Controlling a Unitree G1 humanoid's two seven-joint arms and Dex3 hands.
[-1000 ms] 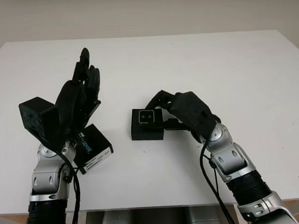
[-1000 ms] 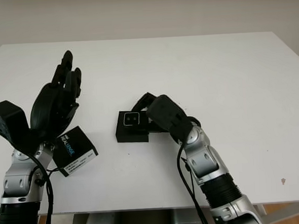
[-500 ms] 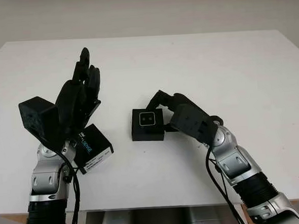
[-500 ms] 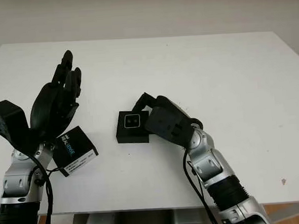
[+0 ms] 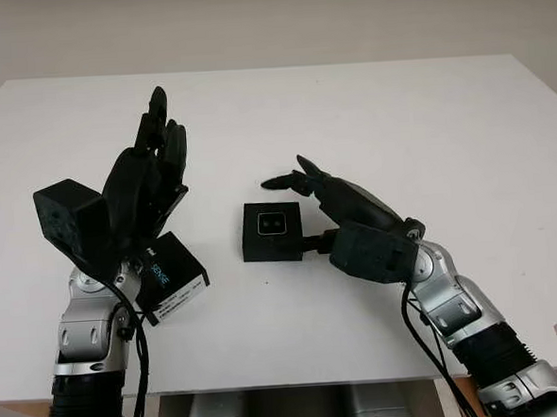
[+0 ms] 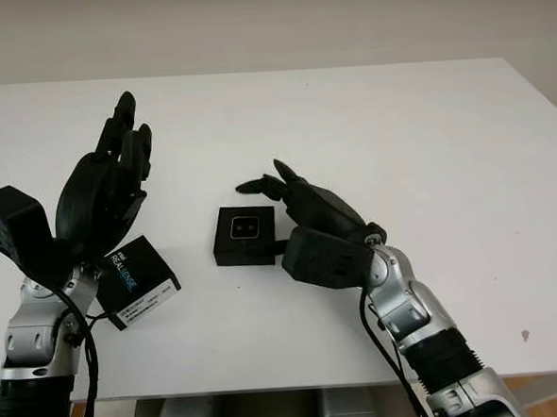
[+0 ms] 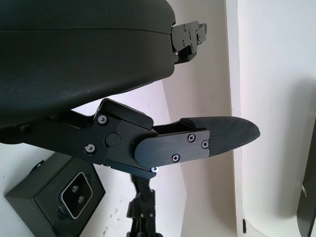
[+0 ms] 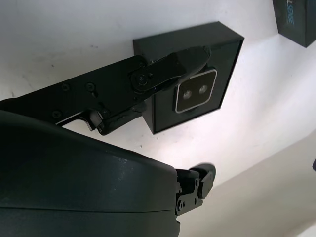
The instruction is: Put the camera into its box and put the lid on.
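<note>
White table (image 5: 368,118) seen from the robot's head. Near the table's centre sits the open black box (image 5: 271,233), roughly square, with the camera (image 5: 273,224) lying flat inside it, its two lenses facing straight up; the camera's long axis runs from 9 to 3 o'clock. The right hand (image 5: 341,219) is at 3 o'clock of the box, just beside it and open, holding nothing; its fingers (image 5: 286,181) extend toward 10 o'clock past the box's far right corner, and in the right wrist view one finger (image 8: 168,69) crosses above the box's edge, though contact cannot be told. The box lid (image 5: 169,277), black with a white label, lies at 8 o'clock of the box, well apart from it, turned askew with its long axis running from 10 to 4 o'clock. The left hand (image 5: 144,179) is raised above the table at 9 o'clock of the box, just beyond the lid, open and empty, fingers pointing toward 12 o'clock.
</note>
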